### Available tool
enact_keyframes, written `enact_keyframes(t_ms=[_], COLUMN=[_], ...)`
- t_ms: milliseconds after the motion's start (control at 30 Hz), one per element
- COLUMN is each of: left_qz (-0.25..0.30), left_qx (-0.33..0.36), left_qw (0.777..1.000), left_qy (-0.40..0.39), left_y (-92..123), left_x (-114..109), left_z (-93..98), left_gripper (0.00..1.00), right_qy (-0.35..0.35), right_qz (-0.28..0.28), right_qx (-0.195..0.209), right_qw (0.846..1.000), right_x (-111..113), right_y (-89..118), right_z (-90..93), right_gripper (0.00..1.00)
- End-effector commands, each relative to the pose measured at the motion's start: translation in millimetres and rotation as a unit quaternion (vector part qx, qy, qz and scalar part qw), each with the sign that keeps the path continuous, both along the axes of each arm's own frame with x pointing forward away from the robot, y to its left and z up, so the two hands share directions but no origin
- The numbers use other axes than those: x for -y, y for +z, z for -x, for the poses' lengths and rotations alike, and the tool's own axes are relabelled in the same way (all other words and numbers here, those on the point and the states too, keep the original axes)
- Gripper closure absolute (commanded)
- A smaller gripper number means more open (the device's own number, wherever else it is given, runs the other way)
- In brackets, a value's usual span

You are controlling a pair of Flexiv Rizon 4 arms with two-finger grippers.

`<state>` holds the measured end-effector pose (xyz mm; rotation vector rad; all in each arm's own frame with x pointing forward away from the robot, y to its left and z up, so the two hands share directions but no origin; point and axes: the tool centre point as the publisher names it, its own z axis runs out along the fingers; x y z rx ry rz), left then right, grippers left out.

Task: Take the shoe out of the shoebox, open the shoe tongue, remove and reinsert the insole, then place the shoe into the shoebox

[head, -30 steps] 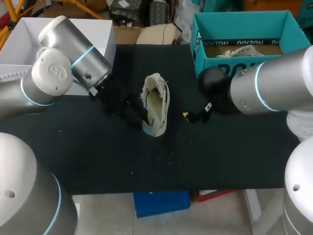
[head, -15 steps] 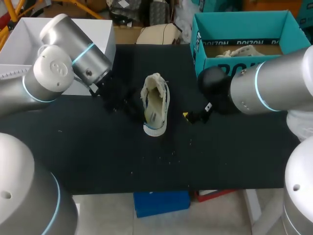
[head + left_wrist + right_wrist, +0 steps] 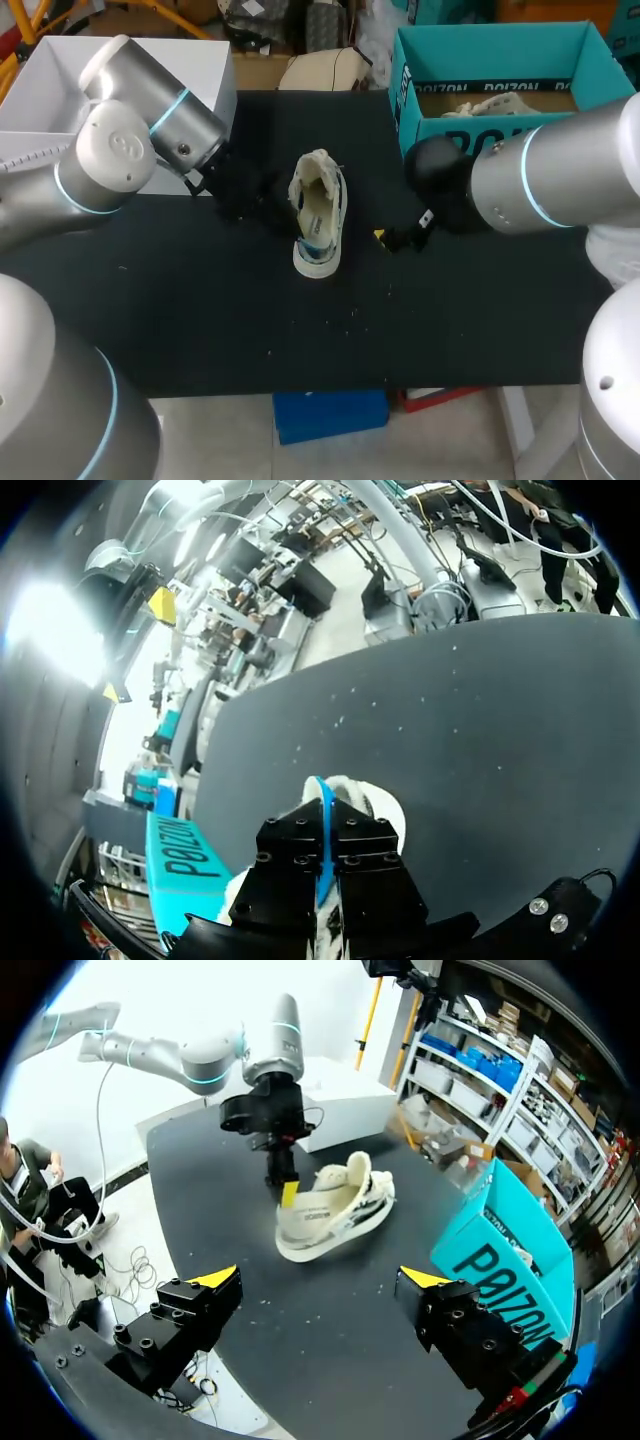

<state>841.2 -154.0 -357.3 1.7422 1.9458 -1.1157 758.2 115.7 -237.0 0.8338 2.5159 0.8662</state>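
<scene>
A cream shoe [image 3: 318,215] lies on the black table [image 3: 200,320], a little tilted, also in the right wrist view [image 3: 335,1210]. A thin blue strip [image 3: 322,830], which looks like the insole's edge, stands out of its near end. My left gripper [image 3: 285,225] comes in from the shoe's left and is shut on that strip [image 3: 314,246]; one yellow tip [image 3: 289,1193] shows at the shoe's end. My right gripper [image 3: 392,238] hangs open just right of the shoe, nothing between its fingers [image 3: 215,1282]. The teal shoebox [image 3: 500,70] stands at the back right.
A white box [image 3: 60,90] sits at the back left, behind my left arm. The teal shoebox [image 3: 500,1260] holds another cream shoe. Small crumbs dot the table in front of the shoe.
My left gripper's fingers have closed on the blue strip at the shoe's near end, and the arm drew back slightly. The shoe rolled a little. The right arm stayed still.
</scene>
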Motion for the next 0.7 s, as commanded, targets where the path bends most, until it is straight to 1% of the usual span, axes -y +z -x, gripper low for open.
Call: enact_keyframes(t_ms=[33,333,467,567,700], left_qz=[-0.005,-0.013,-0.015,-0.016,-0.018], left_qx=[0.0,0.002,0.005,0.007,0.008], left_qw=[1.0,1.0,0.999,0.999,1.0], left_qy=[0.001,0.021,0.027,0.028,0.019], left_y=[-5.1,-13.3,-14.0,-12.9,-12.6], left_x=[6.6,6.8,8.4,11.3,17.8], left_z=[-9.9,-27.5,-31.8,-33.3,-29.5], left_gripper=[1.0,1.0,1.0,1.0,1.0], right_qy=[0.0,0.0,0.0,0.0,0.0], right_qz=[0.001,0.001,0.001,0.001,0.001], right_qx=[-0.001,-0.001,-0.001,-0.001,-0.001], right_qw=[1.0,1.0,1.0,1.0,1.0], right_x=[0.1,0.1,0.1,0.1,0.1], right_y=[0.8,0.8,0.8,0.8,0.8], right_z=[0.6,0.6,0.6,0.6,0.6], right_gripper=[0.0,0.0,0.0,0.0,0.0])
